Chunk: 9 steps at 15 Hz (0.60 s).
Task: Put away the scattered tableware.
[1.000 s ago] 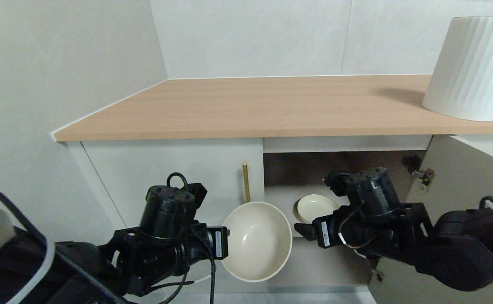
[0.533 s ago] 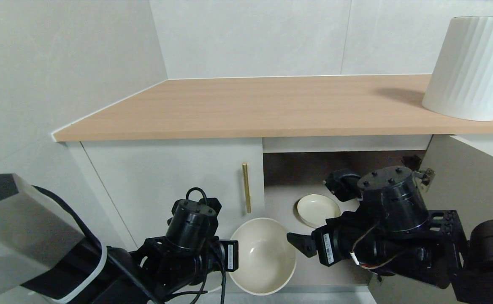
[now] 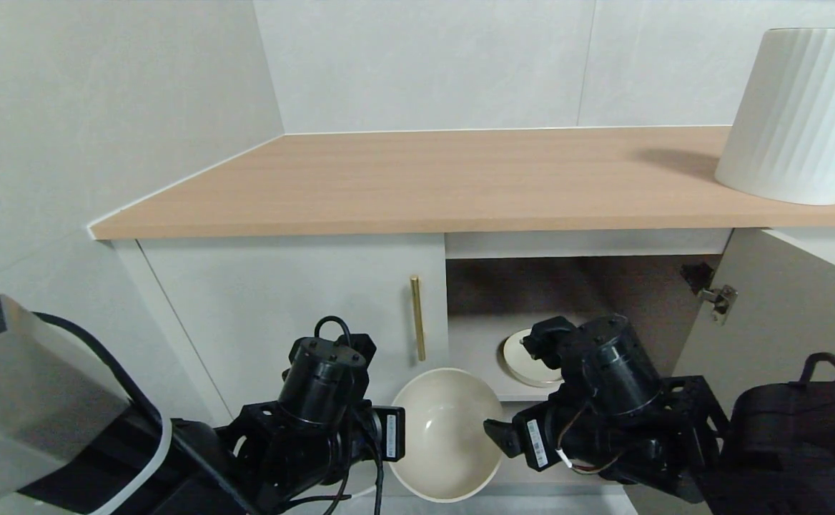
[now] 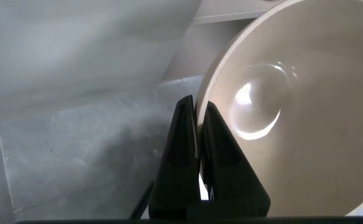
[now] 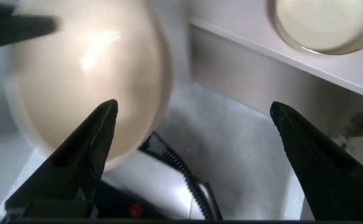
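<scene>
A white ribbed container (image 3: 796, 114) stands at the right end of the wooden bench (image 3: 425, 179). Below it, the left cabinet door (image 3: 282, 300) is closed and carries a brass handle (image 3: 416, 318). The right door (image 3: 775, 300) hangs open on a shelf (image 3: 475, 343). A small plate (image 3: 516, 354) lies there, partly hidden behind the right arm's wrist. The cream bowl (image 3: 446, 433) hangs low before the opening, tilted, with the left gripper (image 4: 196, 134) jaws clamped on its rim. The right gripper (image 5: 194, 143) sits just beside the bowl, jaws wide apart and holding nothing. Pale tiled walls meet in a corner behind the bench.
</scene>
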Available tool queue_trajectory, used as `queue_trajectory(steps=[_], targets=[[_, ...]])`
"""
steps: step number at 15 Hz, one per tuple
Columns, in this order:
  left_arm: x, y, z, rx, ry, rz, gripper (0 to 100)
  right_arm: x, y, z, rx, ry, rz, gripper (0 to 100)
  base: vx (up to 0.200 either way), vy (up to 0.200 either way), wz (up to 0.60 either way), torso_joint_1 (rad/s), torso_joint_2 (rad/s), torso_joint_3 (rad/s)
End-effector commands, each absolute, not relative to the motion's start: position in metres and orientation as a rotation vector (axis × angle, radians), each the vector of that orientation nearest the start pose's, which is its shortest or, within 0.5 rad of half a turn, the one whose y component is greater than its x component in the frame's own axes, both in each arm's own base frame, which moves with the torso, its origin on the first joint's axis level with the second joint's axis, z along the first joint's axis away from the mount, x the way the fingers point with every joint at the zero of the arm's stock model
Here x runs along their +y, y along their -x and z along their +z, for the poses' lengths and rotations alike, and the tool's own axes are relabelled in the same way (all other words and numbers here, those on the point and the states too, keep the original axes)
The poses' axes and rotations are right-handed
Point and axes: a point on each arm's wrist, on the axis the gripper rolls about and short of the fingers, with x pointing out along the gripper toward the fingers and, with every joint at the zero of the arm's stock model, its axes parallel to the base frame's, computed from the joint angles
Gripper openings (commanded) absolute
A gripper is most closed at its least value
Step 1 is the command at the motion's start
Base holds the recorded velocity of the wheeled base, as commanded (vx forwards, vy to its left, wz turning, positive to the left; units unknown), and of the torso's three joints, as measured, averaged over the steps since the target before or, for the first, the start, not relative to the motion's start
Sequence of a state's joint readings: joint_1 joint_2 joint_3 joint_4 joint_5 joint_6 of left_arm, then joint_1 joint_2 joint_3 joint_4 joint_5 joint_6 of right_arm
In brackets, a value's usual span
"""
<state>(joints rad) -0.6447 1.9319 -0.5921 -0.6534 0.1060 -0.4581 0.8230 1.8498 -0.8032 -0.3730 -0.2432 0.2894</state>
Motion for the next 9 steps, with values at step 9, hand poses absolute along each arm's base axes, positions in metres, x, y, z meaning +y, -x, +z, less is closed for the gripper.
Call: queue_trajectory(steps=[9], targets=[[-0.179, -0.2387, 0.0624, 0.746, 0.172, -0.357, 0, 0.2343, -0.226, 0.0996, 0.666, 0.076, 0.451, 100, 0.0, 0.0, 0.0, 0.0, 0.0, 0.0]])
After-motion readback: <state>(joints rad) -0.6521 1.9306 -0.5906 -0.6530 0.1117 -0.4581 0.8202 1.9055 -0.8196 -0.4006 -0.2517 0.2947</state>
